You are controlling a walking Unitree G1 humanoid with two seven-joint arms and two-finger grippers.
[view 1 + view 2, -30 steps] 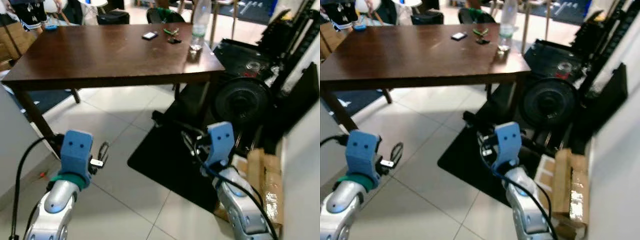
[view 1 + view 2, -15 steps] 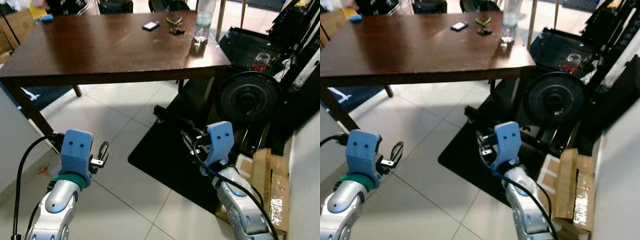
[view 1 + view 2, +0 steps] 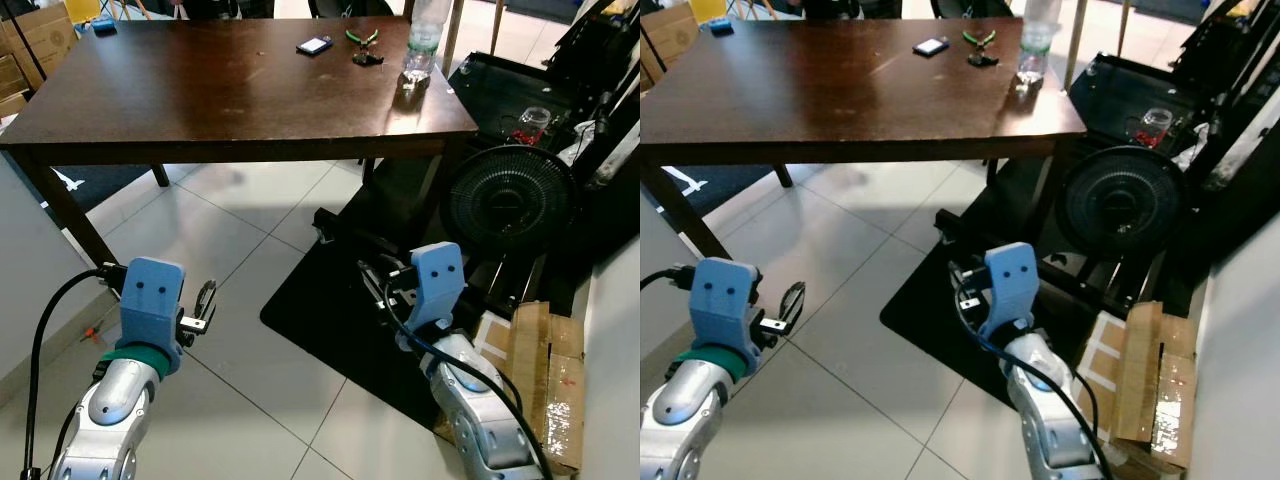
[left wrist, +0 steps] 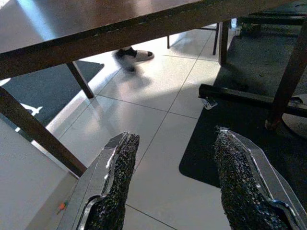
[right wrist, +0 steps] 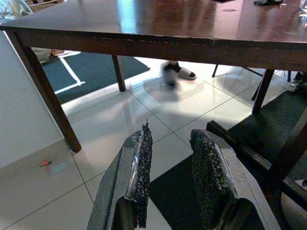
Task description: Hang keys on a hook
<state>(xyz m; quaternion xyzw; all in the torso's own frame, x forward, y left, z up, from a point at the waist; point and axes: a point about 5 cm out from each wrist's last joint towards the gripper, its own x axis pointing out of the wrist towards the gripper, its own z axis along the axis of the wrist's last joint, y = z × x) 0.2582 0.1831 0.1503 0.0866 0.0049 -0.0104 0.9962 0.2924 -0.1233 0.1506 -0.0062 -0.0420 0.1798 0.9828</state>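
**A:** What do the head views give you?

**B:** A dark brown wooden table (image 3: 230,90) on a pale tiled floor (image 3: 250,250). Near its far right corner lies a small dark bunch, likely the keys (image 3: 366,58), just beside green-handled pliers (image 3: 362,36) and a small flat dark phone-like slab (image 3: 314,45). A clear plastic bottle (image 3: 422,40) stands near that corner. The keys are too small to make out a ring or separate blades.

**A:** And beside the table?

**B:** A round black floor fan (image 3: 510,198) on a black mat (image 3: 340,320), with flattened brown cardboard (image 3: 545,370) further right.

**A:** The arms?

**B:** Both are held above table height over the floor. The left gripper (image 4: 175,182) has its rough black fingers spread wide, nothing between them. The right gripper (image 5: 172,167) is narrower, parted and empty.

**A:** Anything the wrist cameras add?

**B:** They look under the tabletop: a blurred shoe (image 4: 132,55) of a person beyond the table legs (white and dark), plus a dark blue rug (image 5: 91,72) with a white stripe.
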